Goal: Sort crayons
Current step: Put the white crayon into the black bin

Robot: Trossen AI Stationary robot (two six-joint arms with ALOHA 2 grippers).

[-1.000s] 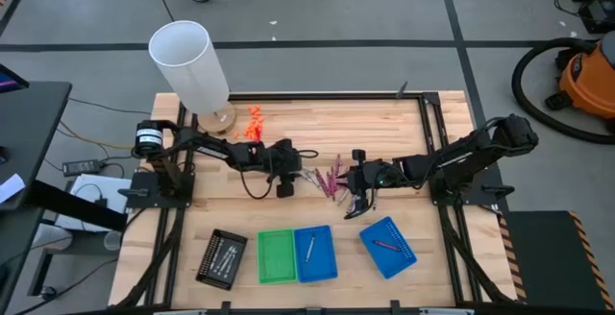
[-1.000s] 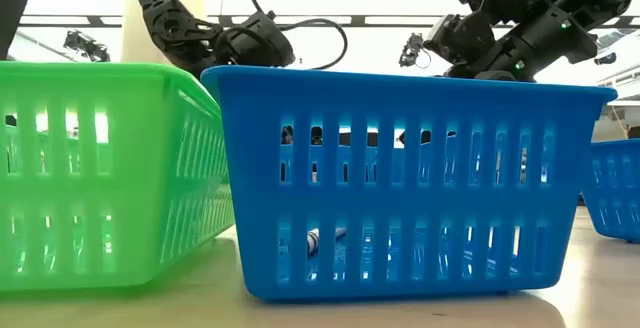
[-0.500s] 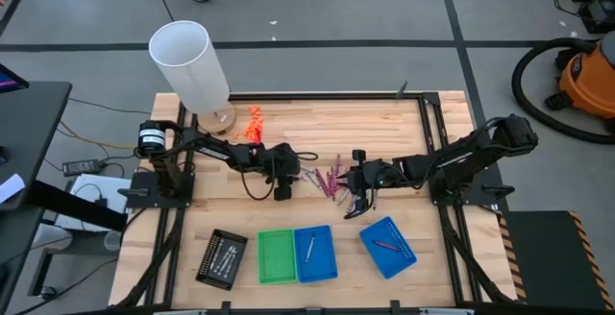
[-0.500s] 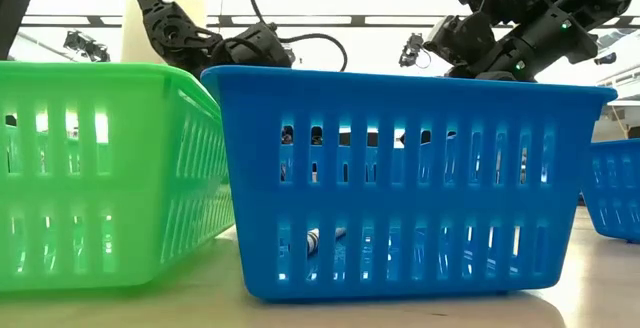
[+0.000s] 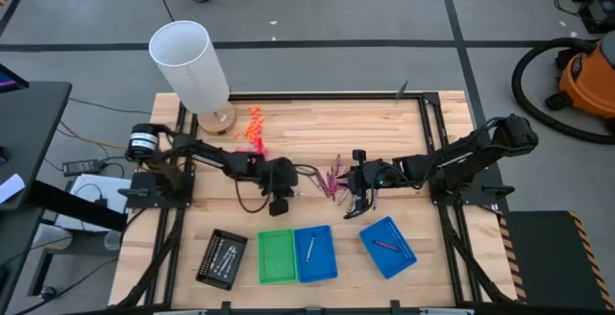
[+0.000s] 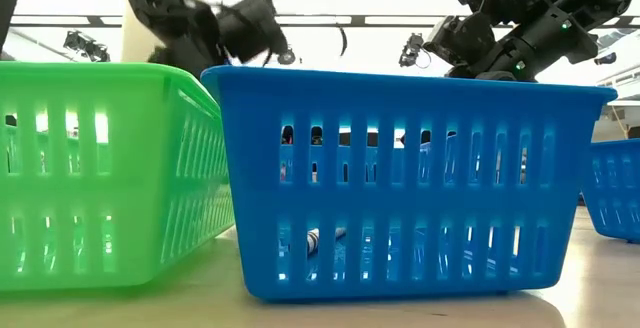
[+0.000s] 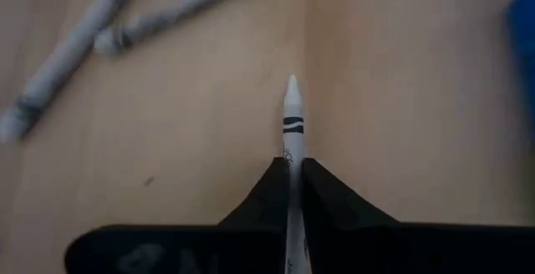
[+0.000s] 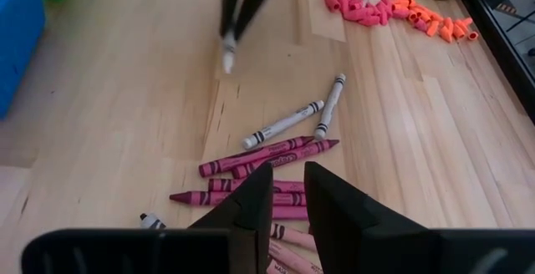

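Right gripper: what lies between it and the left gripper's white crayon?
In the right wrist view, magenta crayons and two white ones, then bare table.

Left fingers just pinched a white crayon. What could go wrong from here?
1. The left gripper holds the white crayon around its middle, its tip sticking out, so it may pivot or slip in transit.
2. The right gripper hovers just over the magenta crayons and could scatter them.

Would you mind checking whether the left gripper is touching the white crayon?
Touching: the left wrist view shows the left gripper shut on the white paper-wrapped crayon, its tip protruding past the fingers.
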